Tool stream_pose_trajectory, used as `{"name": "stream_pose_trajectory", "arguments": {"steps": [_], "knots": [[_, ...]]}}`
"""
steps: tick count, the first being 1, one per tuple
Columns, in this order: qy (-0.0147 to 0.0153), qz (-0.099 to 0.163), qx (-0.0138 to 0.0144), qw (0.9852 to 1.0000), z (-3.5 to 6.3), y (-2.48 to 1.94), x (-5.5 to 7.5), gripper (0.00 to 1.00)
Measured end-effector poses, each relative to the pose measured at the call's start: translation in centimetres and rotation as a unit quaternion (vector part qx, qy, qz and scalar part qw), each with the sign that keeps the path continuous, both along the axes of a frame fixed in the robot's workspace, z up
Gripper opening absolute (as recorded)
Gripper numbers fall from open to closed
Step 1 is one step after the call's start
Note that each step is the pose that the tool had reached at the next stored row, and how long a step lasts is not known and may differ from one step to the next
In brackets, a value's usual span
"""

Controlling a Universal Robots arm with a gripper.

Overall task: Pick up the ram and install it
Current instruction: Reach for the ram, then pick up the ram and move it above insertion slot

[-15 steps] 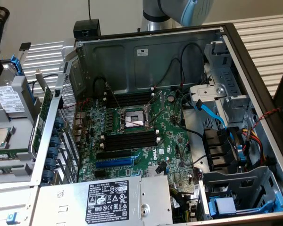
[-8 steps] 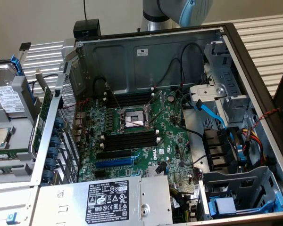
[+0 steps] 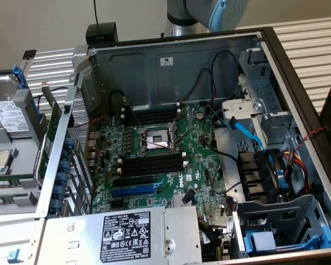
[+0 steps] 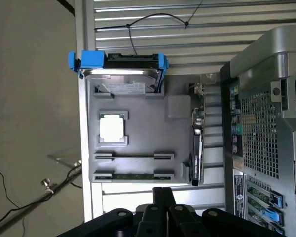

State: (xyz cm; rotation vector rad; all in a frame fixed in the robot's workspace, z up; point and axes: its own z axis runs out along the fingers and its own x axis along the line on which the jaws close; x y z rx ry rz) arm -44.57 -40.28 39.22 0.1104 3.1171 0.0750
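Green motherboard (image 3: 204, 165), black memory slots (image 3: 151, 164), blue expansion slot (image 3: 133, 190), dark-green ram (image 4: 133, 176), grey tray (image 4: 148, 133), blue drive bracket (image 4: 91, 60), silver case grille (image 4: 259, 133) with a dotted perforated pattern.

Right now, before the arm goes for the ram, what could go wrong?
1. The hand is shut and faces the gray tray; descending like this, it might press on the ram instead of gripping it.
2. An upright card stands close to one end of the ram; the hand could knock it.
3. In the case, black cables hang near the upper memory slots and might catch the stick.
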Motion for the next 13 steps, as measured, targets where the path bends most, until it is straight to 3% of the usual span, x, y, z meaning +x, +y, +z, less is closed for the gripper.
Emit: {"name": "stream_pose_trajectory", "arguments": {"steps": [13], "knots": [[-0.0001, 0.005, 0.0001, 1.0, -0.01, 0.0, -0.14, 0.11]]}}
